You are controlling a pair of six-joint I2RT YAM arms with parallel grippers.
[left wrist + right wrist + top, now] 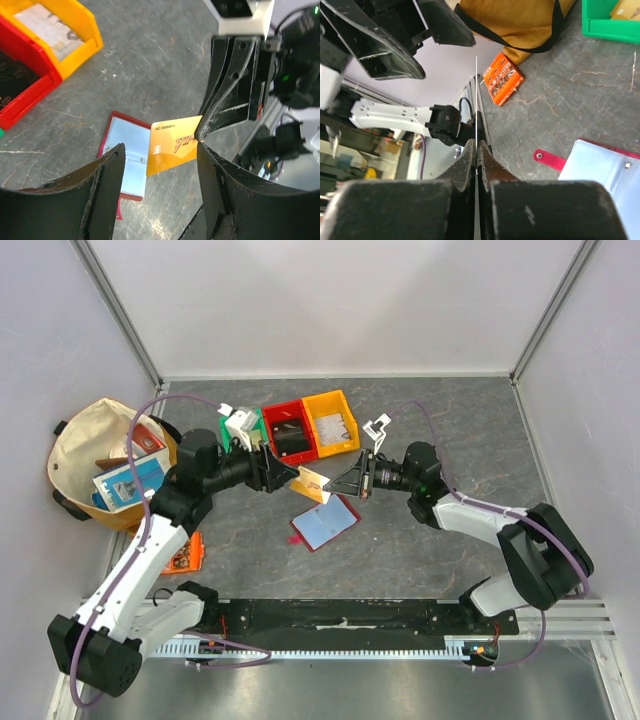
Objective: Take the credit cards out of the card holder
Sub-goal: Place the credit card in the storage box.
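Handover step: my right gripper [335, 485] pinches the orange card [172, 150], left gripper [292, 476] open; next, place it clear of the card holder [325, 523].

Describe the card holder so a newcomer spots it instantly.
On the grey table, find the red bin and yellow bin side by side at the back. Just in front of them the card holder lies open and flat: dark-red rim around pale blue clear sleeves, unlike the solid orange packet far left.
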